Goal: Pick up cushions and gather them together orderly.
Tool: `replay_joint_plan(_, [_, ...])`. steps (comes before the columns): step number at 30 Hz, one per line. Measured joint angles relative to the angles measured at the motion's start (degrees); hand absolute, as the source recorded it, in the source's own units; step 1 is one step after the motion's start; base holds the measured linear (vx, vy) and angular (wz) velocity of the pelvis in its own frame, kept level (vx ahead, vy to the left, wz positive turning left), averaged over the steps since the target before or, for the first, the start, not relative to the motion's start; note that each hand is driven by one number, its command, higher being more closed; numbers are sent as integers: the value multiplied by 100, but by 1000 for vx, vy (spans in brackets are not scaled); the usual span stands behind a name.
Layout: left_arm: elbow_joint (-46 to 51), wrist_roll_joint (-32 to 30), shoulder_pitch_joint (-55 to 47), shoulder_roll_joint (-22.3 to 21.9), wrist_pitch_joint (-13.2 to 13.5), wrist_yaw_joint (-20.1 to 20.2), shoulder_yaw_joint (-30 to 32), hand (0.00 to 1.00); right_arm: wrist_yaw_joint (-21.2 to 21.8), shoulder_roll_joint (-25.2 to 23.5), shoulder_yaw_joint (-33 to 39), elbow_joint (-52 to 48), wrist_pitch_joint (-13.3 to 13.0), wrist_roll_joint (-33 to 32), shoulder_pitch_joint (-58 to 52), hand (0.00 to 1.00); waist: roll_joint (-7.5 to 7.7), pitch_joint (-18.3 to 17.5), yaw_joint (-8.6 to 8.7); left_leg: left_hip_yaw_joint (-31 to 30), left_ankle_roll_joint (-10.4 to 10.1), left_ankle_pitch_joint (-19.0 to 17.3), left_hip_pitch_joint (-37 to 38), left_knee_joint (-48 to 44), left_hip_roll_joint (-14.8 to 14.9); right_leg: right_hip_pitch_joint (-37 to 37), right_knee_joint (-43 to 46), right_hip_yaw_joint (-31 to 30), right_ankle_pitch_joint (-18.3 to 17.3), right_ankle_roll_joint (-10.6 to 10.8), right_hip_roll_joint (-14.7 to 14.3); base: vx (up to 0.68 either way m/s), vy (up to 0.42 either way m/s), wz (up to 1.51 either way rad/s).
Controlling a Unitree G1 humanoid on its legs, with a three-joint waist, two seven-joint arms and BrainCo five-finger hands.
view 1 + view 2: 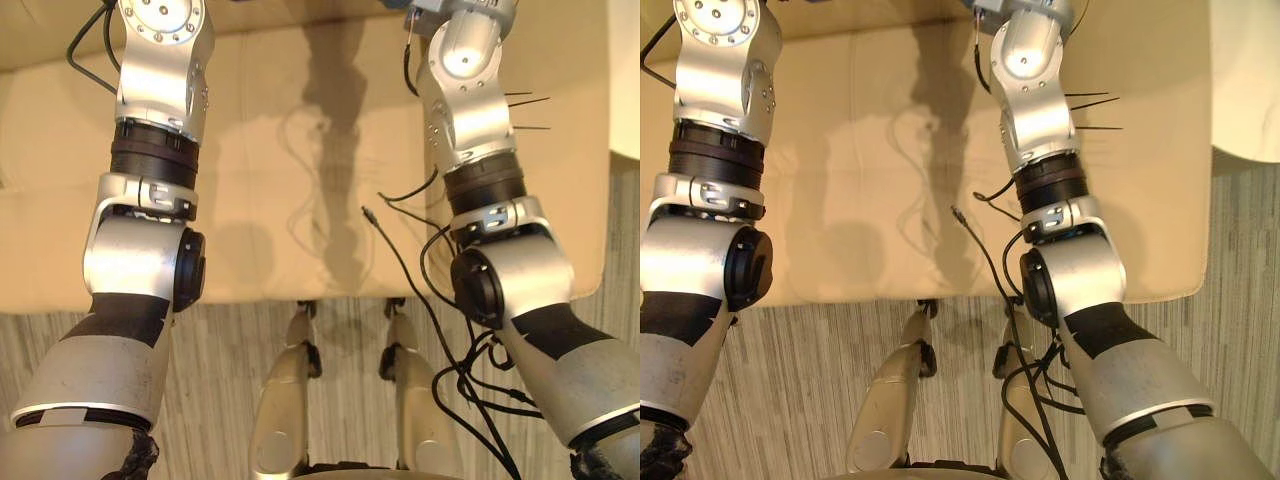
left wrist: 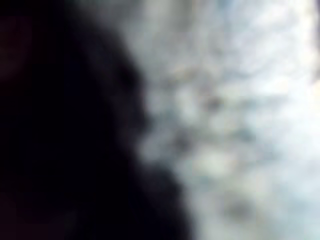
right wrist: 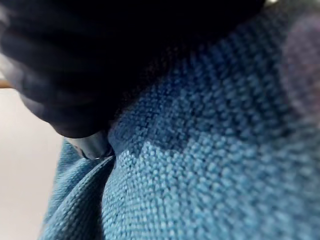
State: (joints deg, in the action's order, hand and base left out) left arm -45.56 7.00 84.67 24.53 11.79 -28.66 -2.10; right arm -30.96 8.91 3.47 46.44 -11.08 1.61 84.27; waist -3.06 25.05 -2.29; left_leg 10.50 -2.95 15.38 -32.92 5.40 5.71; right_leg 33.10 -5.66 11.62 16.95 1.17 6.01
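Observation:
A blue woven cushion [image 3: 210,165] lies right against my right hand [image 3: 75,75], whose dark cover presses into the cloth; the fabric creases beside it. Seen from the head, both arms reach forward over a beige sofa seat [image 1: 280,200] and run out past the far edge of the picture. In the left wrist view my left hand [image 2: 50,125] is a dark mass close against a pale mottled surface [image 2: 240,125], too blurred to name.
The sofa's front edge [image 1: 840,300] runs across just ahead of me, with grey striped floor [image 1: 220,380] on the near side. A white object [image 1: 1250,80] stands at the sofa's right end.

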Motion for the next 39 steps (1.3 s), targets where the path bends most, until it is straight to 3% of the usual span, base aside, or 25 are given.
replay_joint_plan(4, [-583,235,-281,-174,-18,277,89,0,392,63,-46,665,121,-396,-158,0,11,201,-8,-79,-4,23,-344,1,-2,269,0,91,11,2,5,-9,101,14])
replay_joint_plan(7, [-682,388,-745,-415,-79,416,504,0,609,48,-191,665,291,-567,-561,0,38,396,0,-56,-32,70,-414,0,22,332,0,89,13,4,11,13,106,3])
replay_joint_plan(11, [-673,528,-1511,-915,-137,501,745,0,755,-26,-358,488,305,-674,-1325,0,41,437,27,-6,-34,71,-406,-1,33,333,2,63,13,4,8,31,106,-3])
replay_joint_plan(13, [-518,581,-1815,-1041,-116,504,744,0,787,-65,-405,-70,264,-748,-1660,0,41,437,77,77,-35,70,-333,-1,47,290,3,9,13,4,9,12,103,-9])
replay_joint_plan(18, [-308,570,-2244,-1001,-63,630,889,0,1012,-43,-523,-641,134,-886,-2177,0,45,435,110,153,-70,40,-209,1,143,204,3,-71,6,5,-47,-38,58,-11])
replay_joint_plan(22, [48,565,-2633,-657,-72,752,893,0,1225,129,-581,-1327,55,-1102,-2712,0,45,435,107,238,-80,44,-87,2,238,121,4,-115,6,4,-135,-71,5,-12])
replay_joint_plan(28, [1841,586,-3869,-47,136,875,921,0,1567,656,-562,-3089,-157,-1339,-4208,0,48,427,62,245,-162,-9,497,1,326,-433,51,-102,-107,-42,-208,-30,8,-2])
replay_joint_plan(32, [3014,594,-5423,-183,356,1166,1004,0,1935,792,-515,-3973,-246,-1331,-5760,0,52,416,-2,220,-189,-102,1125,-2,334,-909,420,-68,-470,-24,-213,17,9,2])
replay_joint_plan(33, [3086,607,-6035,-335,411,1331,1018,0,2092,789,-521,-4084,-249,-1289,-6369,0,62,273,-1,216,-209,-192,1322,-14,334,-1038,578,-71,-644,-10,-205,91,-8,6])
replay_joint_plan(34, [3054,630,-6697,-513,411,1483,1012,0,2251,781,-540,-4076,-250,-1219,-7012,0,79,-108,-4,203,-237,-336,1339,-65,323,-1048,651,-70,-786,38,-196,117,-16,6])
replay_joint_plan(39, [2556,572,-8588,-756,390,2035,1002,0,2796,768,-505,-3422,-257,-780,-8733,0,197,-844,31,196,-235,-656,1883,-173,280,-1645,650,-67,-1050,144,-178,135,-9,3])
